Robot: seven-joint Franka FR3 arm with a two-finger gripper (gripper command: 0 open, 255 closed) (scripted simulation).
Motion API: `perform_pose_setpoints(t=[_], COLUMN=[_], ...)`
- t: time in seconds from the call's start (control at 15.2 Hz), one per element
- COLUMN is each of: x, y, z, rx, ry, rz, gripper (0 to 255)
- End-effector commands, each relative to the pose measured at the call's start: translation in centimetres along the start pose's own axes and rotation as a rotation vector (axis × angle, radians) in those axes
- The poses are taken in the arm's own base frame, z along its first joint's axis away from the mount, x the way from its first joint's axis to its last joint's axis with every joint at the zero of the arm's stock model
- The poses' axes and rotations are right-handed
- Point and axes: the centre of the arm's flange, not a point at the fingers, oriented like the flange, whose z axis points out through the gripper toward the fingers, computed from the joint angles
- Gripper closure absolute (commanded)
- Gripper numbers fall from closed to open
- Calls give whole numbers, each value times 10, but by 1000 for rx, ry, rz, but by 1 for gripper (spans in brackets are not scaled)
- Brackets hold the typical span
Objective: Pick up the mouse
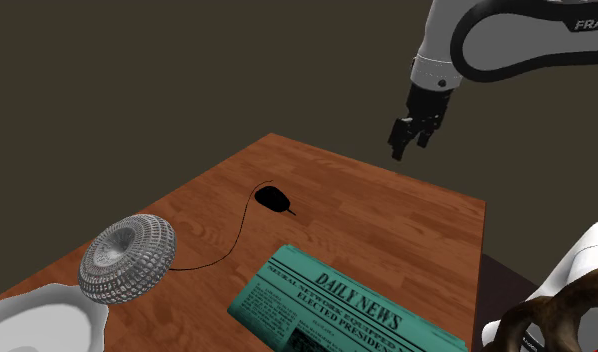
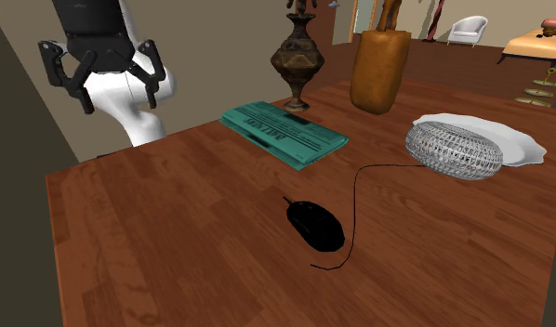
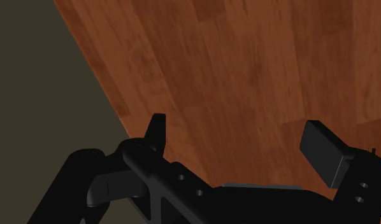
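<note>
**Hand wide and high, mouse not yet reached**

Read the shoulder view from its left. A white dish [image 1: 27,318] sits at the near end of the table [image 1: 387,215], with a grey mesh ring [image 1: 127,256] lying partly on it. From beside the ring a thin black cord [image 1: 230,240] curves up to the mouse [image 1: 275,199]. The mouse lies flat and black on bare wood near the middle of the table, with only its own cord touching it. To its right and nearer the camera lies a folded green newspaper [image 1: 332,308], close by but apart from it. Further right, your gripper [image 1: 411,137] hangs high above the table's far edge, well apart from the mouse.

Its fingers [image 3: 323,151] are spread wide and hold nothing. In the wrist view only bare wood and the table's edge lie between them.

By my reading you are at the reach, and the grasp has not begun. The next move calls for carrying the hand toward the shoulder view's left and down until the mouse sits between the fingers. Set them across its narrow sides. The mouse is low and smooth, so go almost to the wood before you close. Expect the cord to trail and tug as you lift.
</note>
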Motion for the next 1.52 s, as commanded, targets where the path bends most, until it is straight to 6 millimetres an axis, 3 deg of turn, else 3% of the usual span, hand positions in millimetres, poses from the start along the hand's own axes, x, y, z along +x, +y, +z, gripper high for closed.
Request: perform_pose_setpoints(t=[0.0, 1.45], x=[16, 176], y=[-17, -225], z=[11, 117], rx=[9, 100], ry=[-1, -23], rz=[-5, -69], gripper=[0, 0])
